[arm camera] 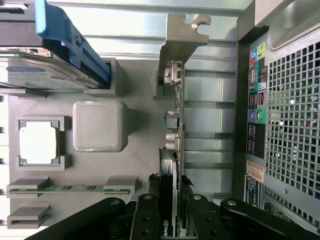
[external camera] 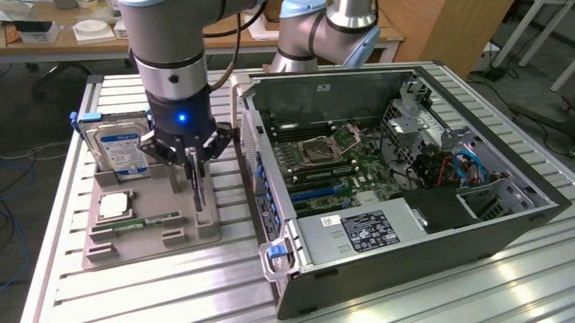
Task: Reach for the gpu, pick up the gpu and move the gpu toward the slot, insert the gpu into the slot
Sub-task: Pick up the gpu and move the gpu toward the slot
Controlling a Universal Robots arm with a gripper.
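The gpu (external camera: 196, 187) stands on edge over the grey holder tray (external camera: 153, 245), on the exterior view's left of the open computer case (external camera: 422, 262). My gripper (external camera: 192, 165) points straight down and is shut on its top edge. In the wrist view the gpu (arm camera: 176, 125) runs edge-on away from my gripper (arm camera: 171, 212), one black finger (arm camera: 147, 220) on each side, with its silver end bracket (arm camera: 181, 37) at the far end. Whether the card still rests in the tray I cannot tell. The blue slot (external camera: 319, 190) lies on the motherboard inside the case.
On the tray stand a blue-labelled hard drive (external camera: 121, 151), a processor (external camera: 115, 204) and a green memory stick (external camera: 148, 221). The case wall (external camera: 256, 168) rises close beside the tray. A second arm's base (external camera: 314, 33) stands behind the case.
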